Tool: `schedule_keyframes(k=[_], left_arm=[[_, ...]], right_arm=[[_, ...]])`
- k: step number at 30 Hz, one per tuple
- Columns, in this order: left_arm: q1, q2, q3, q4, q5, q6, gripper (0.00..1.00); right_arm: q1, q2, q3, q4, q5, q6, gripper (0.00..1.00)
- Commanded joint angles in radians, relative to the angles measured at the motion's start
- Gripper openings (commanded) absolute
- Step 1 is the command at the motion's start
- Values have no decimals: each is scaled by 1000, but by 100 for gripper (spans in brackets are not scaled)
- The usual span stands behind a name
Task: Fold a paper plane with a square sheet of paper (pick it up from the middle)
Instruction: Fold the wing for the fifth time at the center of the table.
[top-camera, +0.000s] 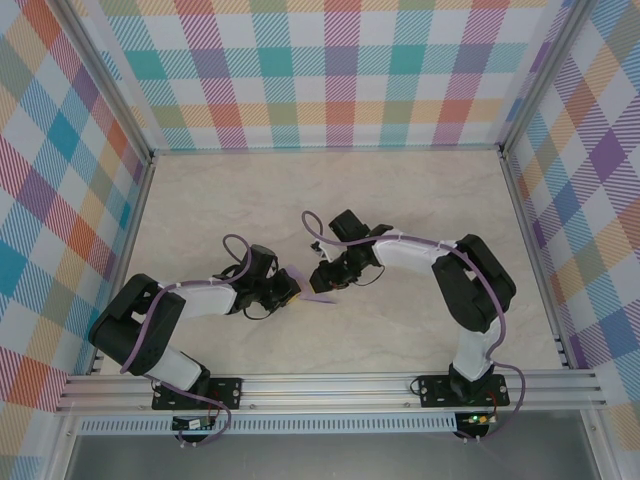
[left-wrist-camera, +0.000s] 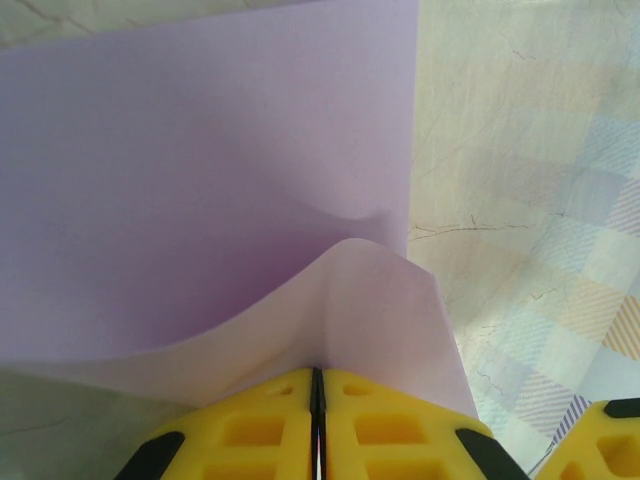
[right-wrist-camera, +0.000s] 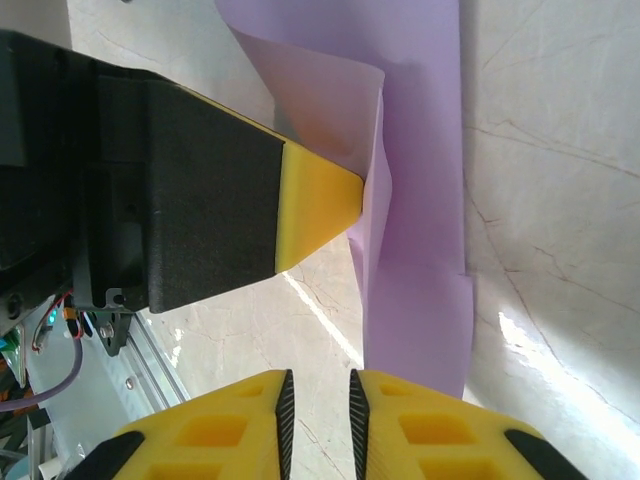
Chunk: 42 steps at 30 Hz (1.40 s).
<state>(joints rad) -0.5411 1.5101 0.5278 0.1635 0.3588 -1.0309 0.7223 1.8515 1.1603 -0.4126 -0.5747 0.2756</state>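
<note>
The lavender sheet of paper (left-wrist-camera: 200, 180) lies partly folded on the marble table, with one flap curling up from it. My left gripper (left-wrist-camera: 317, 375) is shut on the raised crease of that flap, its yellow fingers pressed together. In the top view the left gripper (top-camera: 290, 291) and right gripper (top-camera: 330, 284) meet at the table's middle over the paper (top-camera: 320, 298). From the right wrist, the paper (right-wrist-camera: 420, 250) runs as a long strip, pinched by the left gripper's yellow fingertip (right-wrist-camera: 315, 205). My right gripper (right-wrist-camera: 317, 385) hovers beside the strip's near end, open by a narrow gap with nothing in it.
The marble tabletop (top-camera: 420, 200) stretches bare behind both arms, ringed by plaid walls (top-camera: 330, 70). An aluminium rail (top-camera: 330, 385) runs along the near edge. The right gripper's yellow finger (left-wrist-camera: 600, 440) sits close to the left gripper's side.
</note>
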Motion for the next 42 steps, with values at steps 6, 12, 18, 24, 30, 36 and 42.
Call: schedule_keyframes(k=[6,12,18,24,30,36,42], left_arm=[[-13,-20,6,1,21,17,10],[-12,-30,8,2,23,20,11],[-13,-22,18,2,29,31,11],[-13,0,37,5,37,46,11],[-13,12,47,1,46,64,11],[-13,12,48,-5,49,69,11],[-12,6,49,-10,50,71,10]], right_arm=[[15,31,11,-33,1,-7,14],[21,35,-15,-17,3,7,9],[25,43,-39,9,12,29,9],[25,51,-74,48,27,70,10],[26,-44,-120,113,70,111,13],[25,-108,-144,121,171,116,24],[28,-56,-120,123,105,110,29]])
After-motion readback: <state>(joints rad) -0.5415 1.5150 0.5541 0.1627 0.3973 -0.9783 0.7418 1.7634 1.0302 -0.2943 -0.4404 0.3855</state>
